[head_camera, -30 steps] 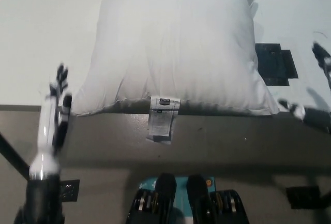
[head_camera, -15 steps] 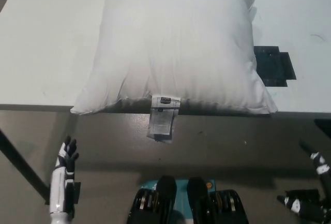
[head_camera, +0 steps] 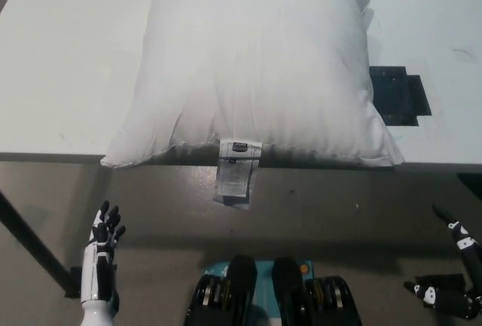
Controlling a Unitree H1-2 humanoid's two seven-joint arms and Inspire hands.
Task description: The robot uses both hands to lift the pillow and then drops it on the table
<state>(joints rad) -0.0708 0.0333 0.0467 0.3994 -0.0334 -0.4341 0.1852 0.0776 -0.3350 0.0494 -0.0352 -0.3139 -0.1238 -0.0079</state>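
Observation:
A large white pillow (head_camera: 252, 66) lies flat on the white table (head_camera: 60, 62), its near edge at the table's front edge, with a label (head_camera: 235, 172) hanging down over that edge. My white left hand (head_camera: 102, 254) is low at the lower left, below the table, open with its fingers spread and nothing in it. Low at the lower right sits my black right hand (head_camera: 452, 281), also below the table, open and apart from the pillow.
A black mat or patch (head_camera: 399, 94) lies on the table just right of the pillow. The table's front edge (head_camera: 316, 165) runs across the middle of the picture, with grey floor below it. A dark table leg (head_camera: 26, 243) slants at the lower left.
Both hands have dropped from beside the pillow's near corners to below the table edge. The pillow has stayed lying on the table.

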